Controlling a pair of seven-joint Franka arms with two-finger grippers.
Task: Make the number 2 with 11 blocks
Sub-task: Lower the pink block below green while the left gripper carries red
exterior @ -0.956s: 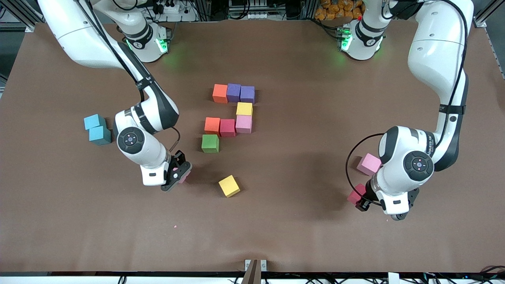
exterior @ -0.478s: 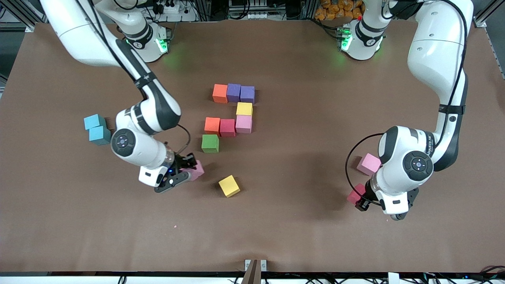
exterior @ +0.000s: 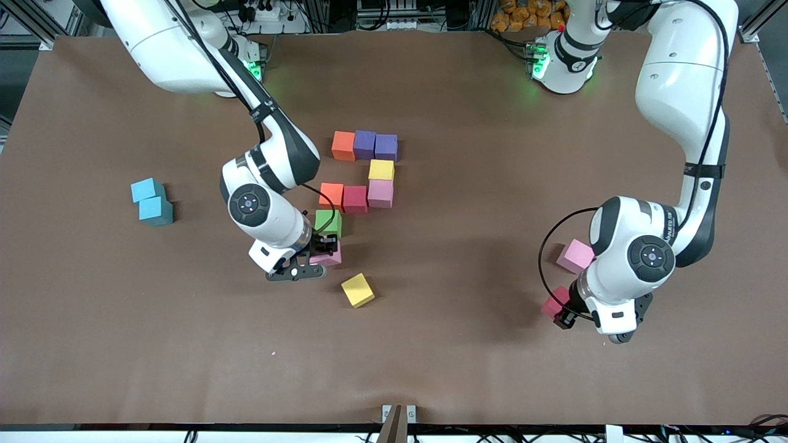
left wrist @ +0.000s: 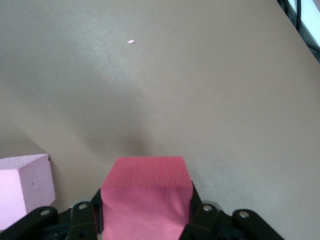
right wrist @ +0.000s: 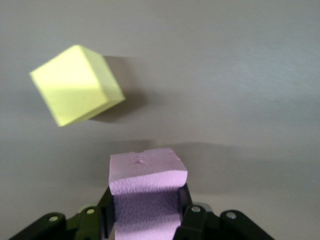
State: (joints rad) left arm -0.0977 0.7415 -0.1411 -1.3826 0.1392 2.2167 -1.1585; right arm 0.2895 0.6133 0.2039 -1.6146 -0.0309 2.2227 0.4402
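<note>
The right gripper (exterior: 318, 256) and wrist cover most of the pink block (exterior: 330, 255) it carries and one edge of the green block (exterior: 329, 221). The left arm (exterior: 634, 258) hides much of the crimson block (exterior: 554, 303). In each wrist view the picture's edge cuts off the held block and fingers (left wrist: 197, 212). A pale speck (exterior: 273, 353), perhaps foam, is too small to identify.
</note>
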